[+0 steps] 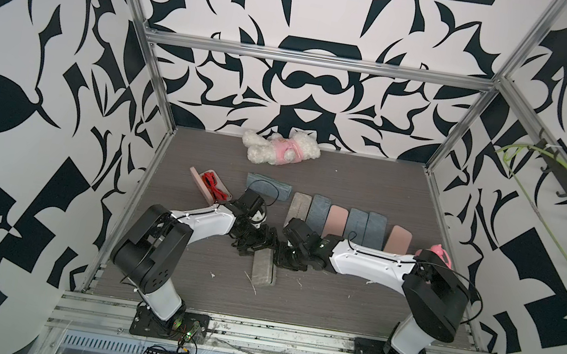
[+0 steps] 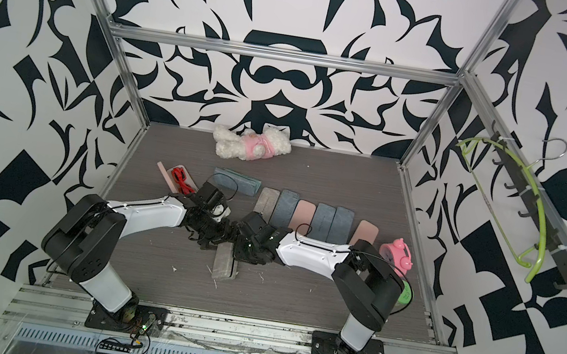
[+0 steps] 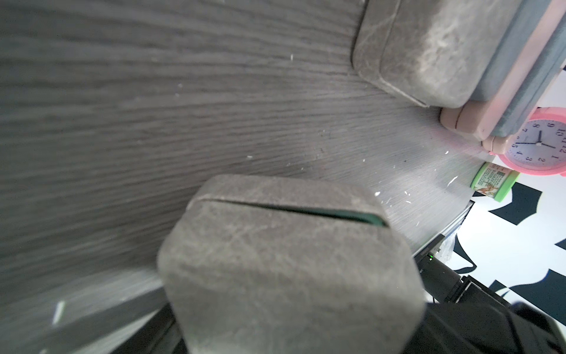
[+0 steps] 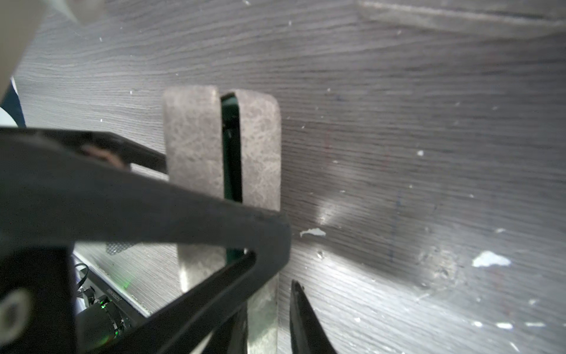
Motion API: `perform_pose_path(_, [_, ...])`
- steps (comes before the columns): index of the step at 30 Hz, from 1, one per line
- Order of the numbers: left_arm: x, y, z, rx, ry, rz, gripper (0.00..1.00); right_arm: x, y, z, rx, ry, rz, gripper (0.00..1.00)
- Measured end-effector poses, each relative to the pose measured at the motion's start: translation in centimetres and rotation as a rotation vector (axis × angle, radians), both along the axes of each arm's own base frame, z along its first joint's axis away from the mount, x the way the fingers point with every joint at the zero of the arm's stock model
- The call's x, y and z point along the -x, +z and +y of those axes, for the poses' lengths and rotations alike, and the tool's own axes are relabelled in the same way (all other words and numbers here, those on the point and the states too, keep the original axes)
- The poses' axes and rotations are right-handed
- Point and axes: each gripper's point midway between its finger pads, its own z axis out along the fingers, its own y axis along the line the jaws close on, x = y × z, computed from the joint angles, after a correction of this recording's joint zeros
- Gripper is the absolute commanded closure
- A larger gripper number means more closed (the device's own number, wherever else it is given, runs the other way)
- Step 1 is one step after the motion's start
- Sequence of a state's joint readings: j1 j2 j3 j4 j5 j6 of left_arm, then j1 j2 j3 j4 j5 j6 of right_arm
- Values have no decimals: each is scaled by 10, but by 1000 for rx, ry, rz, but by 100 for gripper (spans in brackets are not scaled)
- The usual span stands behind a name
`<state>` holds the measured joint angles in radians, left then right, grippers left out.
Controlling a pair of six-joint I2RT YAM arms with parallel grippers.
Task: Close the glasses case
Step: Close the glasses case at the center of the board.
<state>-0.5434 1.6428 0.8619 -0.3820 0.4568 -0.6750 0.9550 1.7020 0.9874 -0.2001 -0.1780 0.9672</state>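
Left wrist view: the case (image 3: 291,263) filled the foreground, its lid just short of shut, a thin slit (image 3: 321,213) baring green lining. In both top views the case (image 1: 264,269) (image 2: 224,263) stood on one long edge at the near middle of the table (image 1: 350,304). It ran near to far, its far end between the left gripper (image 1: 257,247) and right gripper (image 1: 284,259). The left jaws stood wide, apparently astride that end; whether they pressed on it could not be told. In the right wrist view the right gripper (image 4: 291,257) had its jaws a little apart, bare table between the tips, one finger (image 4: 183,208) crossing the case. Judged light, with a stiff shell and a matt, grippy cover, the case would probably tip easily on its edge. Best hold: the two broad faces beside the slit, squeezed together until the lid seats.
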Motion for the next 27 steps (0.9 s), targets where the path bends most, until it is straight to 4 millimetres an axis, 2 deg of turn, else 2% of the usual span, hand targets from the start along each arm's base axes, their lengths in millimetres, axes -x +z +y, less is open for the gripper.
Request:
perform_pose_path(2, [-1,0,-1,2,-3,2,18,0,-2,-2,1,-1,7,73])
perform_pose_path(10, [-4,-3,-3,-1,-18,0,22,-3,0,-5,-24,-9,11,73])
perform_pose_path(27, [-7,-5,-4,-20,-41,-1,26,-8,1,-15,-101,-22,44,70])
